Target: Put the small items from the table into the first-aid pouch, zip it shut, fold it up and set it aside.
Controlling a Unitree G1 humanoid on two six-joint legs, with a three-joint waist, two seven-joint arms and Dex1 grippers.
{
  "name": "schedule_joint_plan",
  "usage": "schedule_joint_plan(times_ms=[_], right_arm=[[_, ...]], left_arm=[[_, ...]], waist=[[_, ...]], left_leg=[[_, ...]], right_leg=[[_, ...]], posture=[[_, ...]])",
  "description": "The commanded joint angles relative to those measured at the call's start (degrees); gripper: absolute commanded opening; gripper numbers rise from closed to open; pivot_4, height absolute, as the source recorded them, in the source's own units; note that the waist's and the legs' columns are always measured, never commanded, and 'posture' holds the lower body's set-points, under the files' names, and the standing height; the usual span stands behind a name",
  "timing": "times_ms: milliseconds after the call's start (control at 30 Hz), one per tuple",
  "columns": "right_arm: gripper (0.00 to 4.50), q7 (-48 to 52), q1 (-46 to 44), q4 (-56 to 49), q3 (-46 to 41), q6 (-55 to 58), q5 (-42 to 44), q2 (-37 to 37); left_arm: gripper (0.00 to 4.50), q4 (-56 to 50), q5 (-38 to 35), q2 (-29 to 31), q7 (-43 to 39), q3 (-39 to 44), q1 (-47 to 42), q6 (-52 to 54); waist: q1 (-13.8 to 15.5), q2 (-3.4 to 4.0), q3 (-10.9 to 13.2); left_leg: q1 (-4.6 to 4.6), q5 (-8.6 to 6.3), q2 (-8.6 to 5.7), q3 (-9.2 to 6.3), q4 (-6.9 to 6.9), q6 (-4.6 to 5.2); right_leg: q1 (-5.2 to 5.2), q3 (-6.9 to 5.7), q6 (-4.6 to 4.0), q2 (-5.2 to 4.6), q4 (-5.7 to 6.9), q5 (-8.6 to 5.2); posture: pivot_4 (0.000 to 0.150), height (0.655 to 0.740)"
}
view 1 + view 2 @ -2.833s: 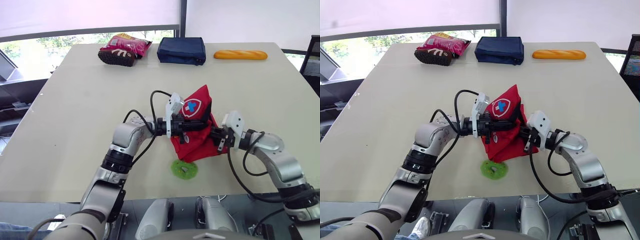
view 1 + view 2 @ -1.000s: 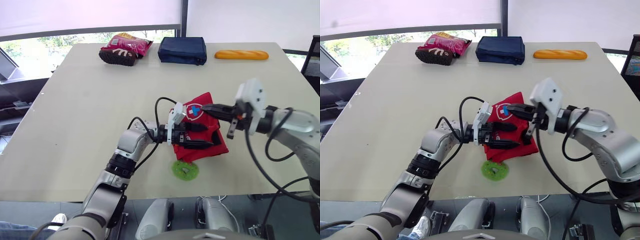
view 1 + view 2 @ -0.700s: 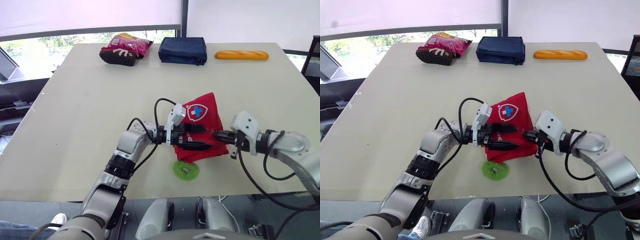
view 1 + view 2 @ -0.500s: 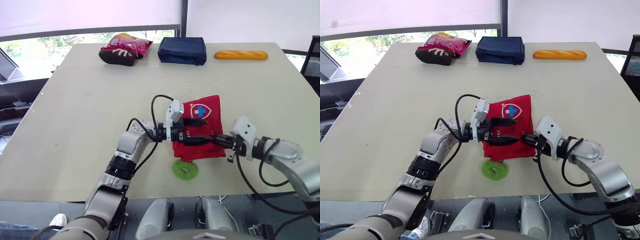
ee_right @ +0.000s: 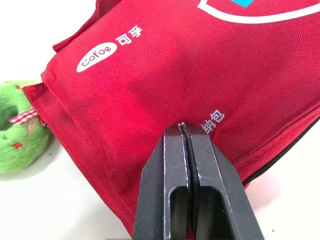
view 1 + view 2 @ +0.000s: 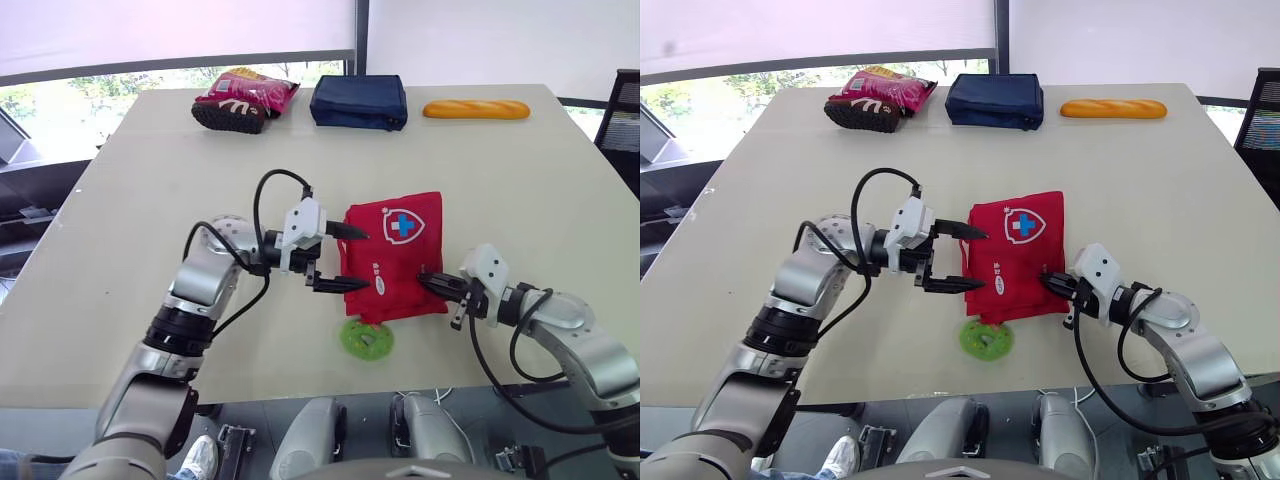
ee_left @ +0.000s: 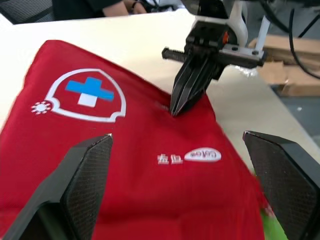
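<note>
Right fingers (image 5: pixel 172 162) meet atop pouch (image 5: pixel 150 75); green ring (image 5: pixel 17 132) cut off.

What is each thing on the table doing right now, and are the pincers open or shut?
Pouch: folded, lying flat.
Left pincer: open, empty, at the pouch's left edge.
Right pincer: shut, tip pressing on the pouch's right edge.
Green toy: out on the table, touching the pouch.
</note>
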Motion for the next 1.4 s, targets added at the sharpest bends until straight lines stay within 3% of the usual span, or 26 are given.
schedule_joint_plan(times_ms=[33,267,633,933,1133,1267,1400], right_arm=[[0.0,1.91,-0.88,-3.59,-4.54,2.2,4.09,-1.36],[0.0,1.03,-9.8,-1.7,-10.43,3.81,7.86,-0.7],[0.0,-1.2,-21.61,21.53,-3.51,-5.35,-2.27,10.32],[0.0,2.83,-19.15,27.27,5.15,3.17,-8.4,9.72],[0.0,1.12,-19.1,23.75,-1.05,-0.84,-5.55,11.52],[1.24,5.03,-18.33,15.14,-8.61,7.78,6.19,10.14],[3.16,4.15,-17.86,11.15,-13.52,16.7,13.28,7.79]], left_arm=[[4.47,-3.59,-1.69,4.34,-2.09,3.89,-0.34,-0.02],[4.47,-7.26,-4.12,9.27,-1.77,7.69,-0.12,3.24],[4.47,-12.43,-6.36,11.27,1.25,9.96,-0.32,7.97],[4.47,-13.87,-6.87,12.42,2.75,10.85,-0.21,9.23],[4.47,-14.43,-7.55,13.21,3.09,11.2,-0.02,9.78],[4.5,-14.35,-7.5,13.94,2.97,11.57,0.34,9.63],[4.5,-14.58,-7.46,14.23,3.17,12.01,0.82,9.56]], waist=[[0.01,0.03,0.03],[0.08,0.02,0.11],[-0.1,-0.02,0.18],[-0.12,-0.04,0.15],[-0.54,-0.05,0.14],[-0.62,0.01,0.19],[-0.24,0.02,0.21]], left_leg=[[0.0,0.0,0.0,0.0,0.0,0.0],[-0.07,0.0,-0.02,-0.03,-0.01,0.01],[-0.07,0.01,-0.06,0.03,-0.03,-0.01],[0.01,0.01,-0.09,-0.01,-0.04,-0.02],[0.05,0.01,-0.07,0.0,-0.05,-0.02],[0.01,0.01,-0.07,0.0,-0.06,-0.03],[0.0,0.01,-0.08,-0.02,-0.05,-0.02]], right_leg=[[0.0,0.0,0.0,0.0,0.0,0.0],[-0.02,-0.03,0.01,-0.01,-0.05,0.0],[-0.06,0.02,0.0,0.0,0.01,0.01],[-0.04,0.05,-0.02,0.01,0.09,0.0],[-0.04,0.07,-0.02,0.04,0.13,0.0],[-0.08,0.07,-0.02,0.03,0.15,0.0],[-0.07,0.06,-0.01,0.0,0.14,0.0]], posture=[[0.15,0.7395],[0.15,0.7395],[0.15,0.7395],[0.15,0.7395],[0.15,0.7395],[0.15,0.7395],[0.15,0.7395]])
